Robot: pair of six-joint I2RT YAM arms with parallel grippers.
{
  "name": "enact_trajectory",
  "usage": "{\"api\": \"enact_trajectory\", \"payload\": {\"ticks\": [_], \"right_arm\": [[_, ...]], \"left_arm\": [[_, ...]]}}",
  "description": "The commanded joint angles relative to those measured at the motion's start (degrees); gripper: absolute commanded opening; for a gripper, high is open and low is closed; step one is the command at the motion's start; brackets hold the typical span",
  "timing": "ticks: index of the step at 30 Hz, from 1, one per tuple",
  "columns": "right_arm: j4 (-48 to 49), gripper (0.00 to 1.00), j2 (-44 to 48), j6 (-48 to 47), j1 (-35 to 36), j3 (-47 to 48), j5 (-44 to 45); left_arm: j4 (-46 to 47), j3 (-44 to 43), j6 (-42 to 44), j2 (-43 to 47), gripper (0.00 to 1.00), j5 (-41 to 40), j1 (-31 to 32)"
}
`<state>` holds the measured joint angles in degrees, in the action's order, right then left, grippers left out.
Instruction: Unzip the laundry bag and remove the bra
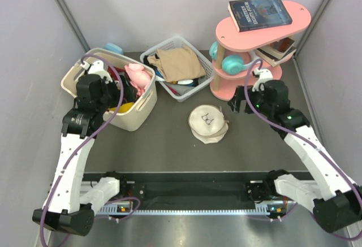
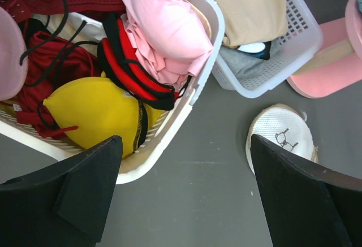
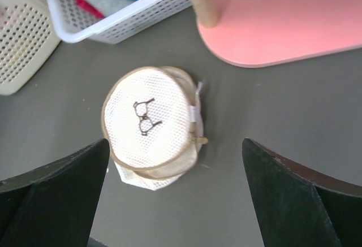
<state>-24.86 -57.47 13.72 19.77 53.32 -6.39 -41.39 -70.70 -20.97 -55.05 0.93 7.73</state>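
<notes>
The laundry bag (image 1: 208, 124) is a round cream mesh pouch with a black bra logo, lying on the dark table. In the right wrist view (image 3: 150, 120) its top disc sits shifted over its lower part, with the zip pull at its right side. It also shows in the left wrist view (image 2: 283, 137). No bra shows in the pouch. A light pink garment (image 1: 138, 77) lies on the cream basket (image 1: 138, 120); I cannot tell whether it is the bra. My left gripper (image 1: 131, 93) is open and empty above the basket's right rim. My right gripper (image 1: 234, 105) is open and empty, above and right of the pouch.
The cream basket (image 2: 195, 89) holds red garments (image 2: 51, 60) and a yellow cup (image 2: 93, 111). A white grid basket (image 1: 189, 91) with tan cloth stands behind the pouch. A pink three-tier shelf (image 1: 223, 91) with a book (image 1: 259, 12) and teal headphones (image 1: 231, 62) stands at the back right.
</notes>
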Motion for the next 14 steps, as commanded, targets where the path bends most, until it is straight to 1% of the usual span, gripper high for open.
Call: {"api": "enact_trajectory", "payload": {"ticks": [1,8,14], "right_arm": [[-0.5,1.0,6.1,1.3,-3.7,-0.5,0.2],[-0.4,1.0,9.2,2.8,-4.7,-3.5,0.2],[-0.4,1.0,8.7,2.5,-4.8,-3.6,-0.6]], "left_arm": [[0.8,-0.1,-1.3,1.0,0.99,2.8,0.3],[1.7,1.2,-2.3,2.8,0.99,1.8,0.3],[0.8,0.6,-1.9,2.0,0.99,2.6,0.3]]}}
